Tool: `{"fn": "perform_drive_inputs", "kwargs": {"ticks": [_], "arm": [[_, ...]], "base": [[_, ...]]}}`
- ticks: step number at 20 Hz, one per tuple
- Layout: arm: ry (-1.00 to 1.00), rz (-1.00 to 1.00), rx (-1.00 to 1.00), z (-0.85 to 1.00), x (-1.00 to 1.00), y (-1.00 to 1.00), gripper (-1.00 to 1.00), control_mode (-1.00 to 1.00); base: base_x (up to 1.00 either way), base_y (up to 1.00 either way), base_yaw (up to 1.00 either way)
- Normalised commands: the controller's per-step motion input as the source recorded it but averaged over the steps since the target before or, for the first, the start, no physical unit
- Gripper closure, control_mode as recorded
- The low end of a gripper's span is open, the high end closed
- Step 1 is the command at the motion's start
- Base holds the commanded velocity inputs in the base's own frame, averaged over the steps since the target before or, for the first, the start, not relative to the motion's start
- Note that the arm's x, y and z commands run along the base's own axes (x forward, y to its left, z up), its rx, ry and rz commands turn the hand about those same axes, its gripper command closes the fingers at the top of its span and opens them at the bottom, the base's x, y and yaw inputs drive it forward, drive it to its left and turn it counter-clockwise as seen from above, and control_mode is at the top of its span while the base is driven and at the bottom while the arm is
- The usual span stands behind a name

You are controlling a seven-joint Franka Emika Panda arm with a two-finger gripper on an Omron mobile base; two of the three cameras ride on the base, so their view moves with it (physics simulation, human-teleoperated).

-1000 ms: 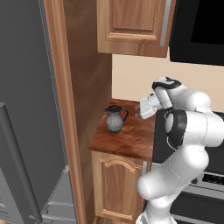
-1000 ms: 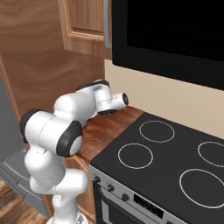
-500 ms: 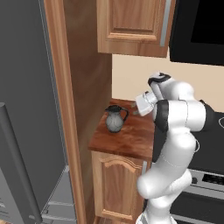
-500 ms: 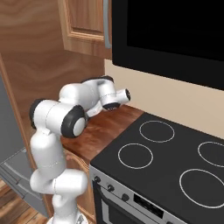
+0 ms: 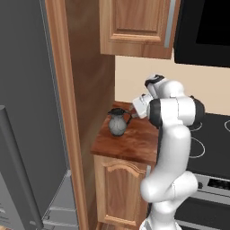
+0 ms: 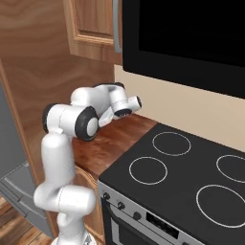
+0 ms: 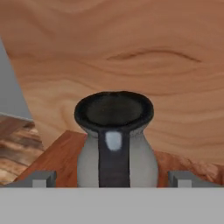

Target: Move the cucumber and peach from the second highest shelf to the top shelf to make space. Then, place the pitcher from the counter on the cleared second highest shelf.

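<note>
- Left base view: the pitcher (image 5: 117, 122) is standing upright on the surface (image 5: 130, 143), near its far left corner beside the tall wooden panel (image 5: 74, 103). The arm is reaching the jaws (image 5: 133, 109) in from the right at handle height, probably to take the pitcher by its handle. The fridge (image 5: 22, 112) is sitting to the left.
- Right base view: the arm is stretching over the surface (image 6: 115, 139), left of the stove (image 6: 191, 177), under the cabinet (image 6: 91, 24).
- Hand view: the jaws (image 7: 112, 178) are standing fully open, holding nothing, with the fingertips (image 7: 40, 178) straddling the pitcher (image 7: 114, 140), its dark handle facing the camera. The wooden panel (image 7: 131, 52) is rising behind.
</note>
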Motion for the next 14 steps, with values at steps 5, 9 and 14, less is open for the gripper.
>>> {"fn": "perform_drive_inputs", "kwargs": {"ticks": [5, 9, 14], "arm": [[0.0, 0.1, 0.0, -0.22, 0.4, 0.11, -1.0, -1.0], [0.0, 0.1, 0.0, -0.25, 0.33, 0.16, -1.0, -1.0], [0.0, 0.1, -0.02, -0.3, 0.06, 0.39, -1.0, -1.0]], "base": [[0.0, 0.0, 0.0], [0.0, 0.0, 0.0], [0.0, 0.0, 0.0]]}}
